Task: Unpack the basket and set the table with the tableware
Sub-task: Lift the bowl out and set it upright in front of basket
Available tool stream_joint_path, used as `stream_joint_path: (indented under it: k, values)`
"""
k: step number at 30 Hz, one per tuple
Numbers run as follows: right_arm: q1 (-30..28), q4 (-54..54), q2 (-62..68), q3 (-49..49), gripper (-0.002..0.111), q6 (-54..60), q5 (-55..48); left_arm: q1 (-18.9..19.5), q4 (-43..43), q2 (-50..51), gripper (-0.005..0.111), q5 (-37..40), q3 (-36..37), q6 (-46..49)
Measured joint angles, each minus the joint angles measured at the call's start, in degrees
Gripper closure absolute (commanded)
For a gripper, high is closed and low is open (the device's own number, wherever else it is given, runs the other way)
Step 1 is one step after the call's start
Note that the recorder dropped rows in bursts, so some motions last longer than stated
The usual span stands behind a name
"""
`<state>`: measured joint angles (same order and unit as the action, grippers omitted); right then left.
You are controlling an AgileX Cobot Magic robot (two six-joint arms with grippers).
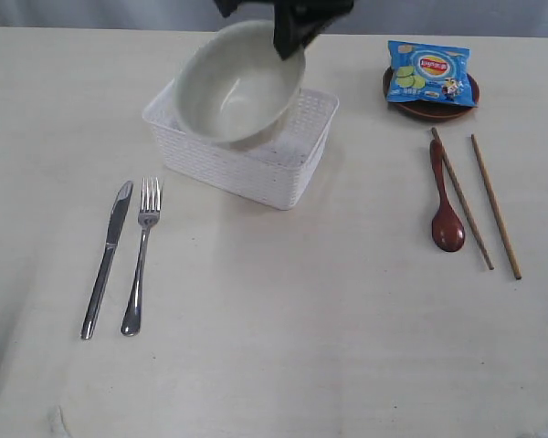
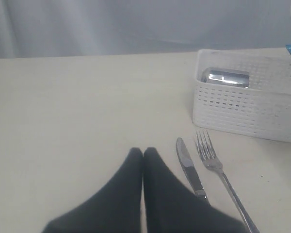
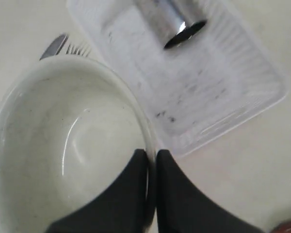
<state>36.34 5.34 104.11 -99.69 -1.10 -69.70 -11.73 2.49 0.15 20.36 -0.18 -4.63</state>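
The right hand (image 3: 151, 154) pinched the rim of the bowl (image 1: 228, 87), tilted above the basket (image 1: 256, 169). The left hand (image 2: 143, 151), pressed together, hung well away from the basket.

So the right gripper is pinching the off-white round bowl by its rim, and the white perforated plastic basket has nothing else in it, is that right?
Not quite. The right gripper does pinch the off-white round bowl by its rim, but the white perforated plastic basket is not otherwise empty. A steel mug lies on its side in it, as the right wrist view shows.
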Motion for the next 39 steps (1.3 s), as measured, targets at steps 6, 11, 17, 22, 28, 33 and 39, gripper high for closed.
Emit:
stream_joint_path:
  k: [6,11,17,22,28,33,39]
  values:
    - [0.11,8.78,-2.69,18.54,0.109,6.79,8.73,0.00,0.00,0.00,0.107,0.00,0.00,0.00]
    - [0.11,21.21,-3.04,33.60,0.109,18.67,21.80,0.00,0.00,0.00,0.107,0.00,0.00,0.00]
    - [0.11,26.91,-3.04,40.80,0.109,24.11,31.86,0.00,0.00,0.00,0.107,0.00,0.00,0.00]
    - [0.11,26.91,-3.04,42.23,0.109,23.57,36.49,0.00,0.00,0.00,0.107,0.00,0.00,0.00]
    - [0.11,27.35,-0.28,42.23,0.109,21.98,38.70,0.00,0.00,0.00,0.107,0.00,0.00,0.00]
    - [0.11,29.93,1.21,42.23,0.108,21.62,38.70,0.00,0.00,0.00,0.107,0.00,0.00,0.00]
    - [0.11,31.08,1.21,42.23,0.090,21.39,38.70,0.00,0.00,0.00,0.107,0.00,0.00,0.00]
